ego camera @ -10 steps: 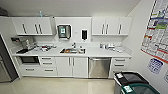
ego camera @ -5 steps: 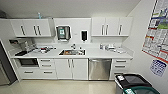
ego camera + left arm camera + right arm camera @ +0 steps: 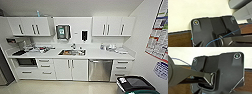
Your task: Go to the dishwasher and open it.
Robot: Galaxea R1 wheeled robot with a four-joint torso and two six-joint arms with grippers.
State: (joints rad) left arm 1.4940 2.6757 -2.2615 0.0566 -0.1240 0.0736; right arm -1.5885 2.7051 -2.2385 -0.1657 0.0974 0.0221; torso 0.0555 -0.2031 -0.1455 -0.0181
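The dishwasher (image 3: 100,70) is set into the white lower cabinets right of the sink (image 3: 72,52), straight ahead across the floor. Its grey steel front is closed, with a bar handle (image 3: 100,61) along the top. In the left wrist view, the robot's dark plate hangs over pale floor (image 3: 193,10) and a wood-coloured strip (image 3: 179,40). The right wrist view has the same kind of plate and a jointed bar in front of a pale wall and a brown surface.
A black bin (image 3: 136,85) stands at the near right, close to the wall with posters (image 3: 160,37). A dark microwave (image 3: 26,62) sits low at the left, beside a grey refrigerator edge (image 3: 3,72). The countertop (image 3: 95,53) carries small items. Pale floor (image 3: 62,87) lies between me and the cabinets.
The whole head picture has shifted slightly, with the cabinets a little nearer and the bin lower in the picture. The dishwasher stays closed.
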